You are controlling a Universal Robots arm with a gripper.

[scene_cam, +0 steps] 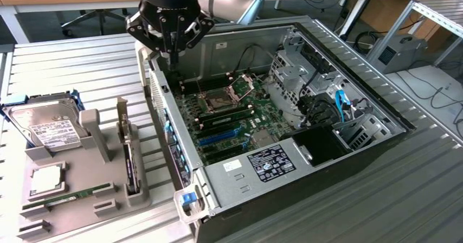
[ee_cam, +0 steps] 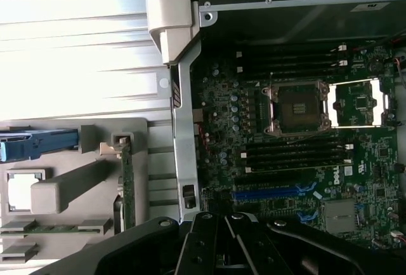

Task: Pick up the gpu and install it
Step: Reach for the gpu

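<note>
**GPU IN HOLDER – GRIPPER CLOSED AND EMPTY**

The gpu (scene_cam: 129,157) stands on edge in a slot of the grey holder tray (scene_cam: 87,210). The tray sits just beside the open computer case (scene_cam: 376,110), on the exterior view's left. The card's silver bracket is at the end farther from the exterior camera. Nothing touches the card.

The same tray carries a hard drive (scene_cam: 45,128), a processor (scene_cam: 46,179) and a memory stick (scene_cam: 72,195).

The gripper (scene_cam: 173,57) hangs over the case edge nearest the tray, above a corner of the motherboard (scene_cam: 242,121). Its fingers are pressed together and hold nothing. It is well apart from the gpu.

On the motherboard, the processor socket (scene_cam: 217,102) is open. Case and tray rest on a ribbed metal table (scene_cam: 405,199).
</note>
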